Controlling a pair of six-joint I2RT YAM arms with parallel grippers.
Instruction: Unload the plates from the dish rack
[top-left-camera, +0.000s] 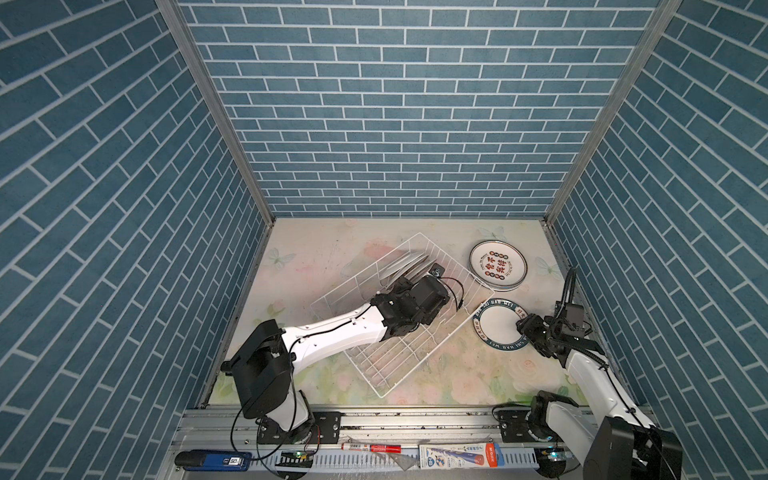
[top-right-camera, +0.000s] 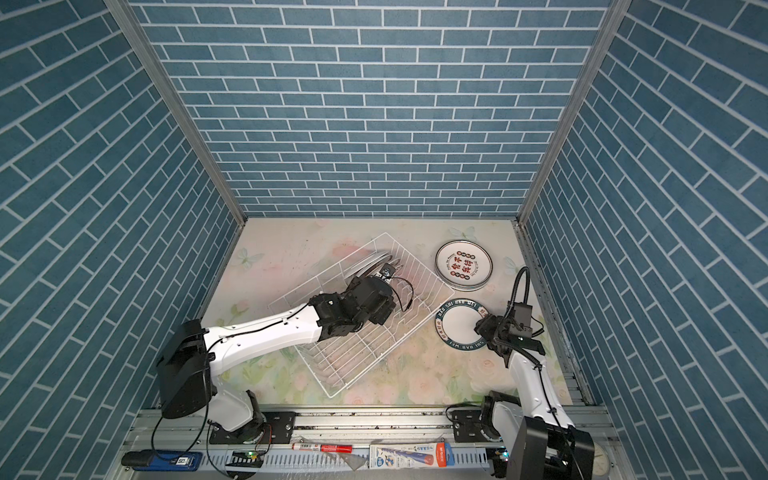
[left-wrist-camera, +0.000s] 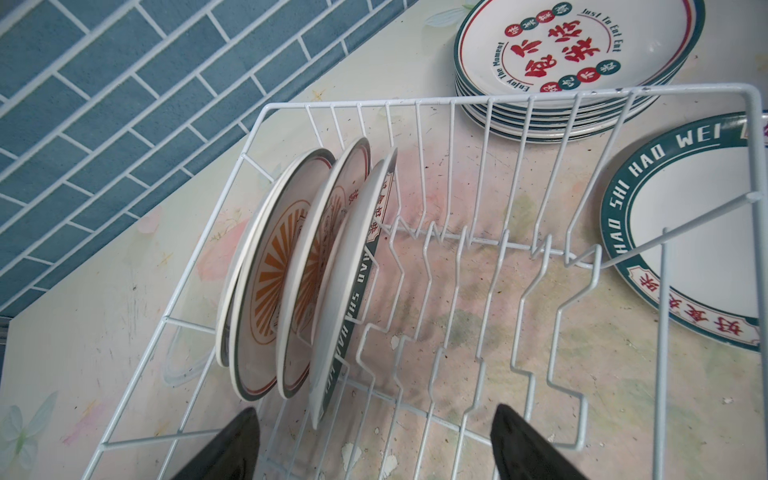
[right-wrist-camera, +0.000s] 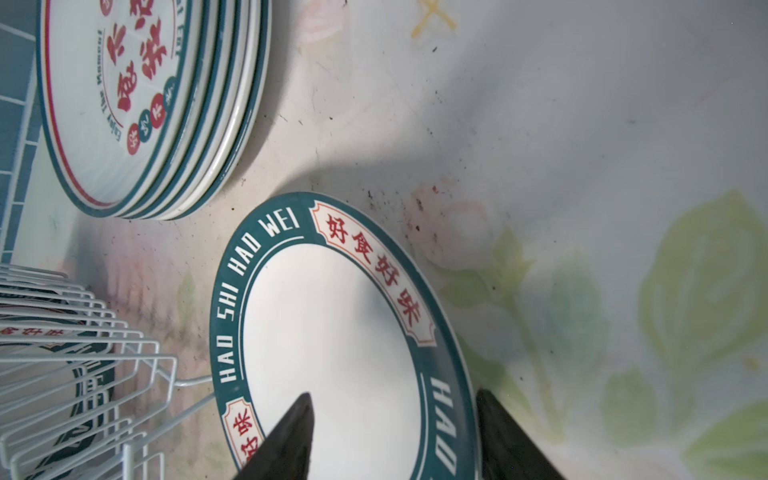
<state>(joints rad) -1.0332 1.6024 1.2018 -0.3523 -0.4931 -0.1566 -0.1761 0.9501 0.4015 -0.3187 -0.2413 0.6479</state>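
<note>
Plates (left-wrist-camera: 291, 282), round green-rimmed ceramic, are standing just ahead of the spread left tool (left-wrist-camera: 374, 409), which should be straddling only the nearest rim.

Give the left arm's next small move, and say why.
Probably ease the left gripper forward so its open jaws straddle the rim of the nearest standing plate. It is the frontmost one in the dish rack, just ahead of the gripper, and nothing is held yet.
</note>
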